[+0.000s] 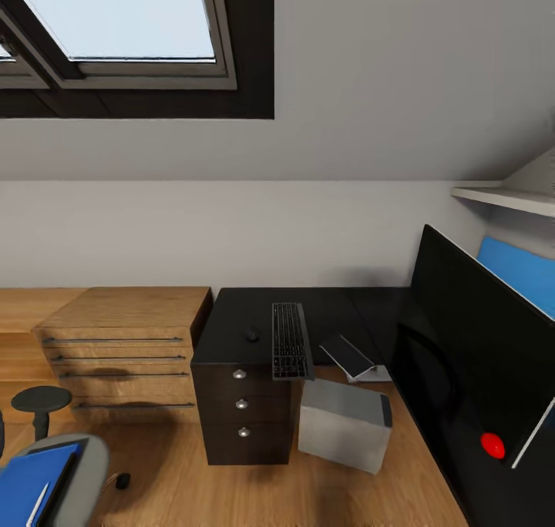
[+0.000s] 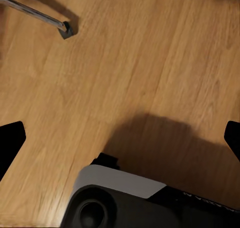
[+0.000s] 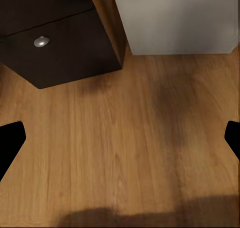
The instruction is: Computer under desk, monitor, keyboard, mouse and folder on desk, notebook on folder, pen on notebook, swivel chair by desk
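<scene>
The black L-shaped counter (image 1: pixel 231 319) fills the corner, with the big black monitor (image 1: pixel 470 365) standing on its right wing bearing no legible brand, and the grey computer (image 1: pixel 344 424) on the floor beneath it beside the drawer unit. The grey swivel chair (image 1: pixel 73 473) holds the blue folder (image 1: pixel 31 477). On the counter lie the keyboard (image 1: pixel 290 340), the notebook (image 1: pixel 348 355) right of it and the small mouse (image 1: pixel 252 333) left of it; both wrist views show jaws spread wide over bare wood floor, holding nothing.

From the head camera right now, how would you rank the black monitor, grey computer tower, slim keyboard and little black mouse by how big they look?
1. Large black monitor, though it sits nearest the camera.
2. Light grey computer tower.
3. Slim black-keyed keyboard.
4. Small black mouse.
</scene>
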You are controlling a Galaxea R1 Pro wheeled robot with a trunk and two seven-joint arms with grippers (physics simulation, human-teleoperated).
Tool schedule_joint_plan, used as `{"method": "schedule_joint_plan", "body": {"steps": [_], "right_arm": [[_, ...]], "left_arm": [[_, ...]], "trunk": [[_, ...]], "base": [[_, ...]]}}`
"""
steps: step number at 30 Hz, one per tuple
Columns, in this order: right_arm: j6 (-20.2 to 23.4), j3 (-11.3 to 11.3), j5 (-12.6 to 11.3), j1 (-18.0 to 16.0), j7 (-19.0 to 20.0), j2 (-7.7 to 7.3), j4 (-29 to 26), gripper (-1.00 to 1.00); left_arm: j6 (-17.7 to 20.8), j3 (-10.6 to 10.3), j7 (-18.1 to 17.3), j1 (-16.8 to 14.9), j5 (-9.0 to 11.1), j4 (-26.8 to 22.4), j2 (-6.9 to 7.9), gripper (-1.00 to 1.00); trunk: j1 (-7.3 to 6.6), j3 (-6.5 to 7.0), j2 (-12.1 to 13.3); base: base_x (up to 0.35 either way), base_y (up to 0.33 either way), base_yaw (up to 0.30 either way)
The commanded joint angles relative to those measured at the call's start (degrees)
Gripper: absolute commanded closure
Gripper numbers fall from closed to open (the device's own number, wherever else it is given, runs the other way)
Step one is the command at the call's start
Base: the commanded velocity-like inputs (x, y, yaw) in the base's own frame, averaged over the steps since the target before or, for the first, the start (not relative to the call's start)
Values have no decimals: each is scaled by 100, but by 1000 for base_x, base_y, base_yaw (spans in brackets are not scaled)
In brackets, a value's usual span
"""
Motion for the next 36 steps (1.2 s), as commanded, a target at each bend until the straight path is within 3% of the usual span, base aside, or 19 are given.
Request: {"method": "schedule_joint_plan", "body": {"steps": [1,6,12,22,36], "right_arm": [[-15,-51,43,-3,15,3,3,-100],[-15,-51,43,-3,15,11,4,-100],[-15,-51,50,-3,15,10,5,-100],[-15,-51,54,-3,22,7,5,-100],[-15,-51,67,-3,31,23,69,-100]], "left_arm": [[-24,-48,37,-5,46,0,4,-100],[-25,-47,37,-5,51,0,5,-100],[-29,-35,37,-5,47,0,11,-100],[-37,-44,19,-5,12,0,7,-100],[-35,-46,-6,-5,0,0,6,-100]], "trunk": [[-25,11,36],[-135,100,236],[-135,100,236],[-135,100,236],[-135,86,236]], "base": [[-310,0,0],[-318,0,0],[-89,0,-46],[-6,0,-235],[-205,207,-65]]}}
